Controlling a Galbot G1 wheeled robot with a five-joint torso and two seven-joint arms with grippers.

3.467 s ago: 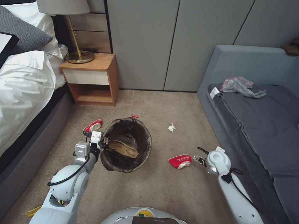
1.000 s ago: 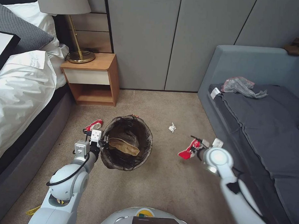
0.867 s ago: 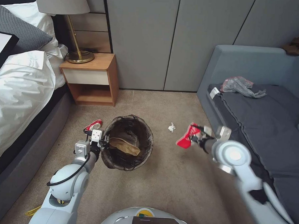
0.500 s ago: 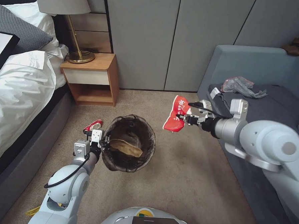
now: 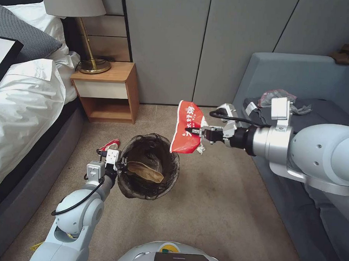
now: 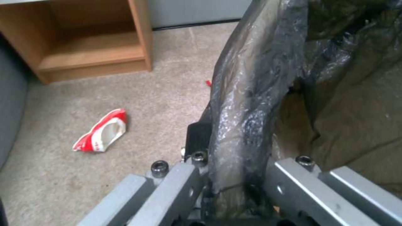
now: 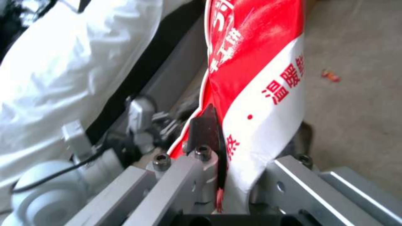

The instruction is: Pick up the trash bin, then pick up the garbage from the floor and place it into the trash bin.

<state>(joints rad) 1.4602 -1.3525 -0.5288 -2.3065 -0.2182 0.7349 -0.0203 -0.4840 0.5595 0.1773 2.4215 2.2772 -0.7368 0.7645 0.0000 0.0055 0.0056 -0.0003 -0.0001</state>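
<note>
Head view, left pincer [image 5: 119, 167] pinching trash bin [image 5: 149, 167] rim, brown bag [image 5: 145, 172] inside, right pincer [image 5: 192, 131] pinching cup [image 5: 185, 127].

My left gripper [image 5: 121, 166] grips the trash bin [image 5: 149, 166] at its left rim. My right gripper [image 5: 194, 132] holds a flattened cup [image 5: 185, 128] above the bin's far right edge. A second cup [image 5: 109, 145] lies on the floor left of the bin.

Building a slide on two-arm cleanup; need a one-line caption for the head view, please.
Right gripper carries a flattened red-and-white paper cup toward the trash bin, held at its rim by the left gripper.
</note>
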